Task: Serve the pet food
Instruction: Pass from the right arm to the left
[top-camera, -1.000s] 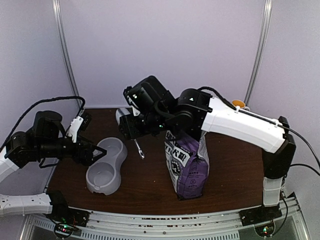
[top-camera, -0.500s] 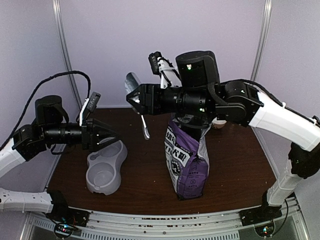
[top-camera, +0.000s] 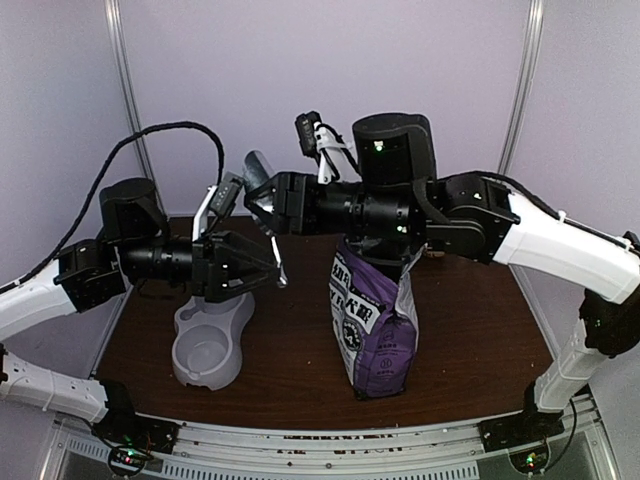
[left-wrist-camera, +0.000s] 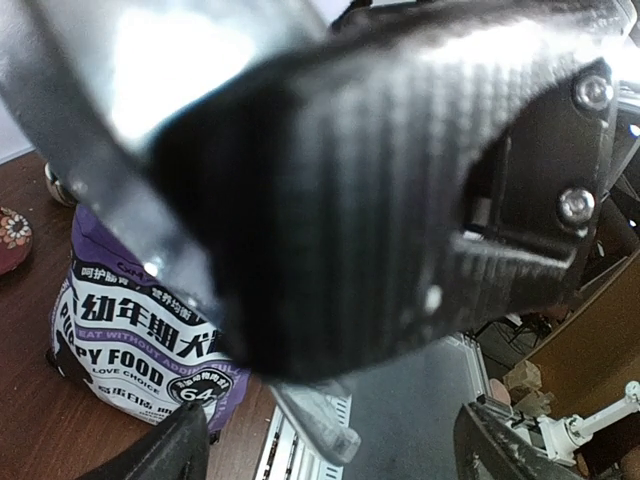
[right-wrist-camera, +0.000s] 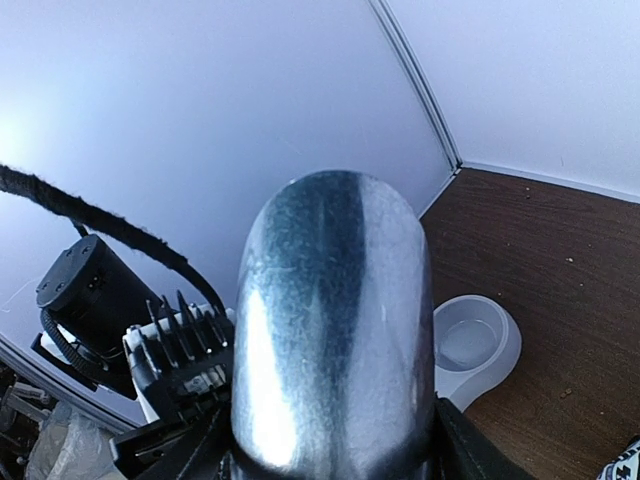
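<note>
R gripper clamps metal scoop above worktop's back-left. L gripper spread wide, scoop's handle tip btwn fingers. Pet food: bag on worktop.

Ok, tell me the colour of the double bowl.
Pale grey; the double bowl shows best in the top external view.

Colours in front of you

Your bag is purple, with a white panel and black lettering. The scoop is bare silver metal streaked with glare. The double bowl is plain pale grey, and the table is dark brown. Your left arm and right arm are black with white shells.
</note>
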